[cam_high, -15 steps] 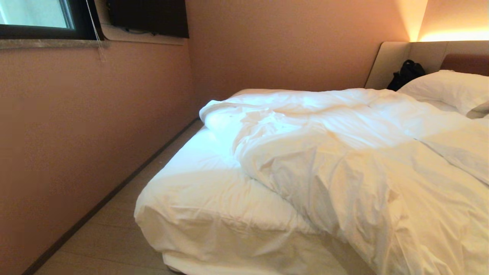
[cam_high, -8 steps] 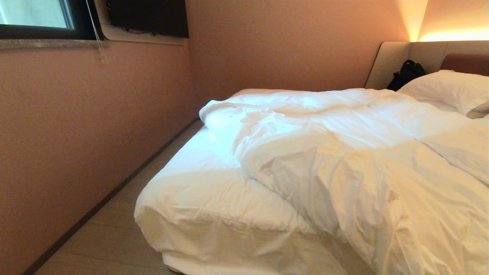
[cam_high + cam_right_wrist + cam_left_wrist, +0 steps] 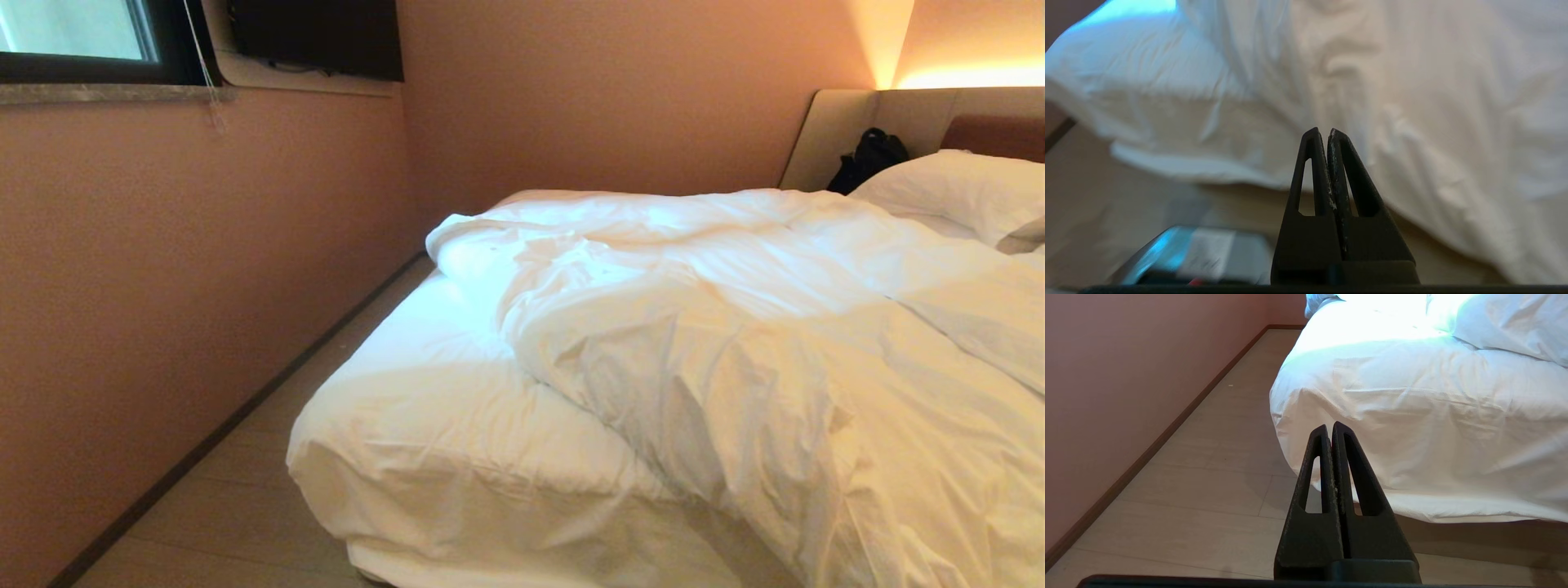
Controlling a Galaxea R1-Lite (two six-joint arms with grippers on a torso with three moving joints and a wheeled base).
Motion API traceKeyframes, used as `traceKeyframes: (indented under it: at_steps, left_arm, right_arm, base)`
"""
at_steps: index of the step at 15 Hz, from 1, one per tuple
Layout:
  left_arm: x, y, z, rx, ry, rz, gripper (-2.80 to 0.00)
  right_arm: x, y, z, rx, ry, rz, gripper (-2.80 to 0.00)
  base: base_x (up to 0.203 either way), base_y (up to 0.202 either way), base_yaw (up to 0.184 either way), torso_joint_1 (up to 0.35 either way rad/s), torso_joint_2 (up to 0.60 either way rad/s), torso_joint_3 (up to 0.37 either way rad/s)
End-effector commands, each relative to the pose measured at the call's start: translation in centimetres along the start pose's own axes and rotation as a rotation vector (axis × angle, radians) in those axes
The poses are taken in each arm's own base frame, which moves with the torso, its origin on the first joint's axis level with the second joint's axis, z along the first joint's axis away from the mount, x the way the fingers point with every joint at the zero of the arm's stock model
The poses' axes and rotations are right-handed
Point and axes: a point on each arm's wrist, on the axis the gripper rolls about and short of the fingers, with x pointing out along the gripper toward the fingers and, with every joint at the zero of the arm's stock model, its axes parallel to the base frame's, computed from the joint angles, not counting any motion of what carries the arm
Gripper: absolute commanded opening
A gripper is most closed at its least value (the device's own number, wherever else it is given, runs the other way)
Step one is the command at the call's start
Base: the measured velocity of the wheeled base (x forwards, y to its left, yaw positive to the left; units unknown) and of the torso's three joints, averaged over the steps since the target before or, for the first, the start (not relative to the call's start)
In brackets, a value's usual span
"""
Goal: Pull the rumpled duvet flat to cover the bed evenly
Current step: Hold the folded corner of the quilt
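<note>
- Head view: the bed point(image 3: 392, 457) fills the lower right, its near left corner bare down to the white fitted sheet point(image 3: 424, 384). The duvet point(image 3: 735, 343) lies bunched toward the right and the far side, one folded corner pointing toward the wall point(image 3: 163, 286). A pillow point(image 3: 955, 192) sits by the headboard point(image 3: 841, 131), with a dark bag point(image 3: 869, 159) beside it. Neither arm shows here, and nothing on the bed differs from a second ago: the duvet has not been touched.
- Left wrist view: the left claw point(image 3: 1331, 426) is clenched on nothing, hanging low over the floor point(image 3: 1208, 457) and aimed at the sheeted corner of the bed, well short of it. It looks parked.
- Right wrist view: the right claw point(image 3: 1325, 132) is also clenched and empty, facing the duvet's hanging edge point(image 3: 1412, 163) near the bed's front side, close but apart from it. This picture is smeared, which suggests the arm is in motion toward the cloth.
- Judgement: the task is at its very start. The right claw must release before it can pinch the duvet's edge and draw it toward the bare corner.
</note>
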Motion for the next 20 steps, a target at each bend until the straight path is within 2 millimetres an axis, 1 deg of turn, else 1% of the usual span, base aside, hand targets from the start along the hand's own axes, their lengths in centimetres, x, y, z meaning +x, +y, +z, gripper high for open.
traceKeyframes:
  at_steps: [1,2,5,7,8,10,11,13,16,18,20]
  left_arm:
    - [0.0,0.0,0.0,0.000,-0.001,0.001,-2.80]
    - [0.0,0.0,0.0,0.000,-0.001,0.001,-2.80]
    - [0.0,0.0,0.0,0.000,0.000,0.001,-2.80]
    - [0.0,0.0,0.0,0.000,-0.001,0.001,-2.80]
    - [0.0,0.0,0.0,0.000,-0.001,0.001,-2.80]
    - [0.0,0.0,0.0,0.000,-0.001,0.001,-2.80]
    - [0.0,0.0,0.0,0.000,0.000,0.001,-2.80]
    - [0.0,0.0,0.0,0.000,-0.001,0.001,-2.80]
    - [0.0,0.0,0.0,0.000,-0.001,0.001,-2.80]
    - [0.0,0.0,0.0,0.000,-0.001,0.001,-2.80]
    - [0.0,0.0,0.0,0.000,-0.001,0.001,-2.80]
  right_arm:
    - [2.9,0.0,2.5,0.070,0.049,0.043,-2.80]
    - [4.0,-0.1,3.3,0.099,0.079,0.049,-2.80]
    - [8.7,-0.4,6.5,0.210,0.154,0.048,-2.80]
    - [13.1,-0.7,8.9,0.287,0.191,0.064,-2.80]
    - [15.0,-0.8,10.3,0.316,0.186,0.088,-2.80]
    - [18.6,-1.0,12.5,0.352,0.183,0.123,-2.80]
    - [19.9,-1.1,13.2,0.362,0.182,0.131,-2.80]
    - [22.7,-1.6,13.8,0.377,0.199,0.132,-2.80]
    - [26.0,-2.3,14.4,0.420,0.211,0.122,-2.80]
    - [28.0,-2.9,15.4,0.467,0.196,0.115,-2.80]
    - [29.4,-3.7,16.4,0.482,0.193,0.098,-2.80]
  base:
    - [0.000,0.000,0.000,0.000,0.00,0.000]
    - [0.000,0.000,0.000,0.000,0.00,0.000]
    - [0.000,0.000,0.000,0.000,0.00,0.000]
    - [0.000,0.000,0.000,0.000,0.00,0.000]
    - [0.000,0.000,0.000,0.000,0.00,0.000]
    - [0.000,0.000,0.000,0.000,0.00,0.000]
    - [0.000,0.000,0.000,0.000,0.00,0.000]
    - [0.000,0.000,0.000,0.000,0.00,0.000]
    - [0.000,0.000,0.000,0.000,0.00,0.000]
    - [0.000,0.000,0.000,0.000,0.00,0.000]
    - [0.000,0.000,0.000,0.000,0.00,0.000]
